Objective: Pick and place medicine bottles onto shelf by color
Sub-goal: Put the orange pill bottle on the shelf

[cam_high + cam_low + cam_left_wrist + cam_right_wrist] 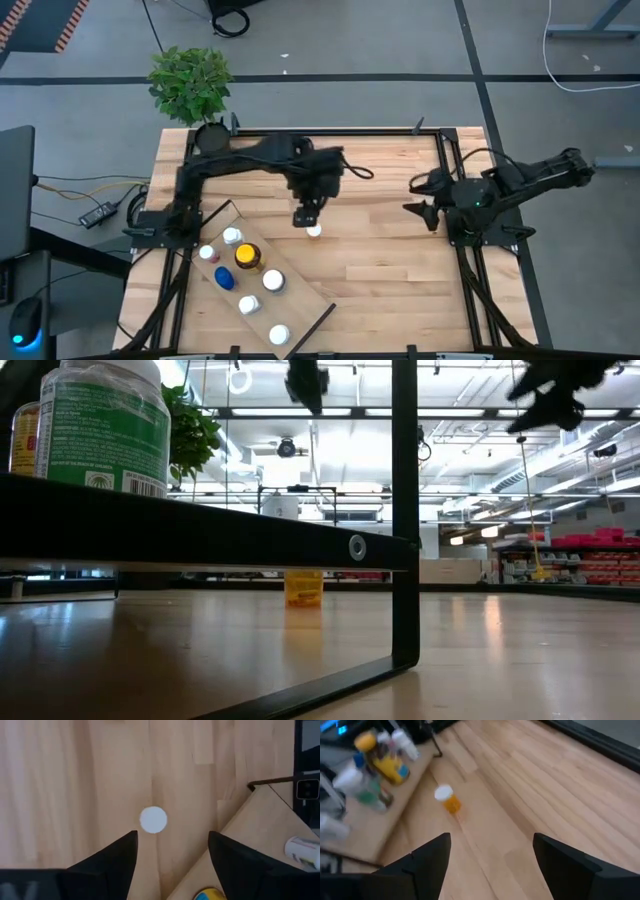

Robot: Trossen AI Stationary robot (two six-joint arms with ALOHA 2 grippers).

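A small orange bottle with a white cap (314, 231) stands upright on the tabletop, apart from the shelf (305, 300). In the left wrist view its cap (153, 819) shows from above. My left gripper (172, 835) hangs open high above it, pointing steeply down and touching nothing. Several bottles stand on the pale shelf: white-capped ones (273, 281), a blue-capped one (224, 278) and a dark one with a yellow cap (247, 256). My right gripper (492, 837) is open and empty at the table's right side (418, 200), looking toward the orange bottle (447, 800).
The shelf lies slantwise across the table's near left part, on a black frame (404, 510). A potted plant (190, 82) stands at the far left corner. Bare wooden tabletop (390, 260) lies between the lone bottle and the right arm.
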